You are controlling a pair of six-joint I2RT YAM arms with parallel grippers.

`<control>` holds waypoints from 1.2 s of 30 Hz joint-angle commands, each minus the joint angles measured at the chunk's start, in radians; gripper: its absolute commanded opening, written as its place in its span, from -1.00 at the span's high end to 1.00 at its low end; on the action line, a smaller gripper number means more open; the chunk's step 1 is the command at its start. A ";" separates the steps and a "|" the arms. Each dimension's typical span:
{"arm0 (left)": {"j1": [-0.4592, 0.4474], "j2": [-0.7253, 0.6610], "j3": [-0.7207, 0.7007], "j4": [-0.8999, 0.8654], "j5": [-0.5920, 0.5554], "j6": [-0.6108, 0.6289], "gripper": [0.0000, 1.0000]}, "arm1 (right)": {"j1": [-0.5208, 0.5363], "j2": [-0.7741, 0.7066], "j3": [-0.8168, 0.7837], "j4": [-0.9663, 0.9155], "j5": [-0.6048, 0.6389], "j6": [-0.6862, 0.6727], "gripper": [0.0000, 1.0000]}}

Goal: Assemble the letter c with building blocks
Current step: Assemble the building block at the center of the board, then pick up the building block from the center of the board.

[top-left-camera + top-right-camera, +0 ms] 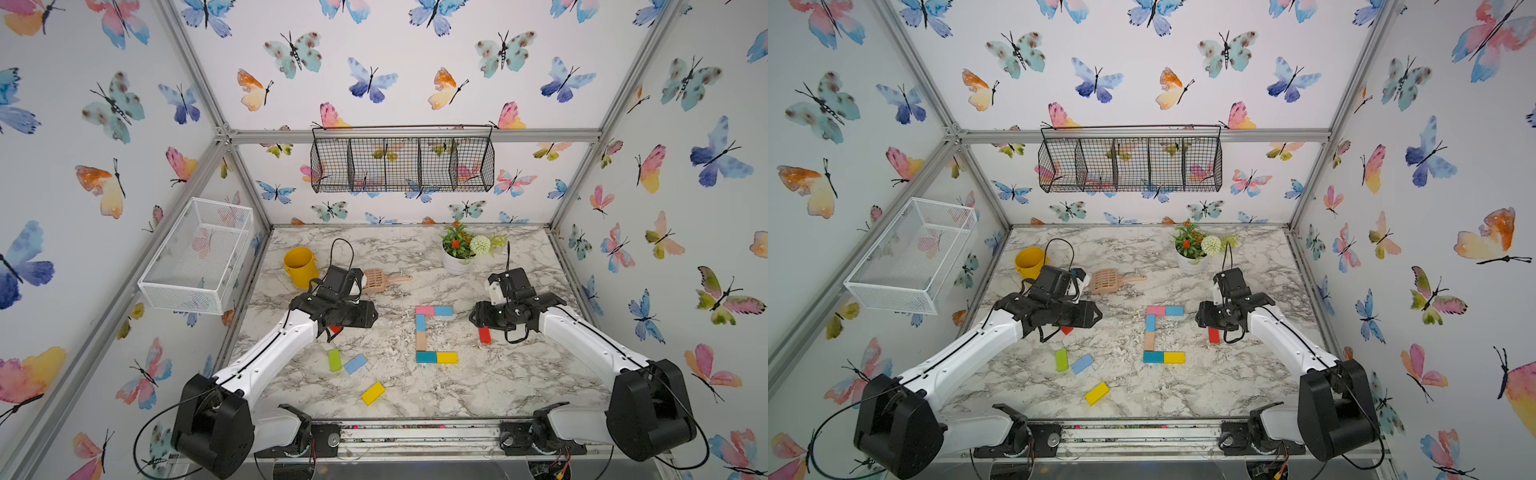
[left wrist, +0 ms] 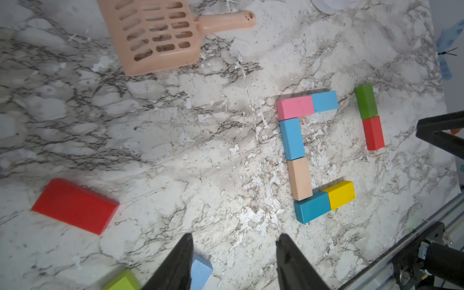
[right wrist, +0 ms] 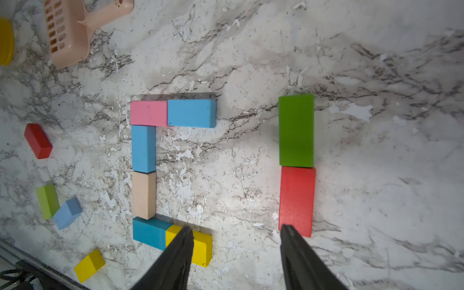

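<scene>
Jaws apart, left arm (image 1: 270, 349), right arm (image 1: 582, 336) hovering

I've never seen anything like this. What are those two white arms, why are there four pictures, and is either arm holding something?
These are two robot arms, the left arm and the right arm, mounted at the near edge of a marble table. Two pictures come from two cameras overhead that look down on everything. The other two come from a small camera on each wrist, looking past the black fingertips. Each arm ends in a two-fingered pincer. The left end effector and the right end effector are both open and hold nothing. On the table, six coloured blocks form a letter C. A green block and a red block lie end to end beside it. Others, such as a yellow block, lie loose. A slotted scoop, a yellow bucket and a flower pot sit farther back.
</scene>
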State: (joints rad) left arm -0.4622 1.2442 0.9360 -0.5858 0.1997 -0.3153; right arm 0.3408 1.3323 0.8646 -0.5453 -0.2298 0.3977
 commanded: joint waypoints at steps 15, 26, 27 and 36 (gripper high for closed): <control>0.001 -0.078 -0.137 -0.193 -0.228 -0.231 -0.12 | -0.005 0.007 0.013 0.002 -0.125 -0.152 -0.14; -0.144 0.025 -0.134 -0.187 -0.222 -0.191 -0.33 | -0.005 -0.007 0.008 0.007 -0.141 -0.177 -0.22; -0.147 0.030 -0.136 -0.189 -0.223 -0.193 -0.33 | -0.005 -0.010 0.004 0.008 -0.146 -0.175 -0.22; -0.219 0.062 -0.130 -0.201 -0.247 -0.171 -0.41 | -0.005 -0.028 -0.018 0.025 -0.185 -0.158 -0.23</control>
State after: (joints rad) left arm -0.6445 1.2785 0.7963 -0.7567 -0.0124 -0.5003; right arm 0.3408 1.3266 0.8604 -0.5331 -0.3817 0.2417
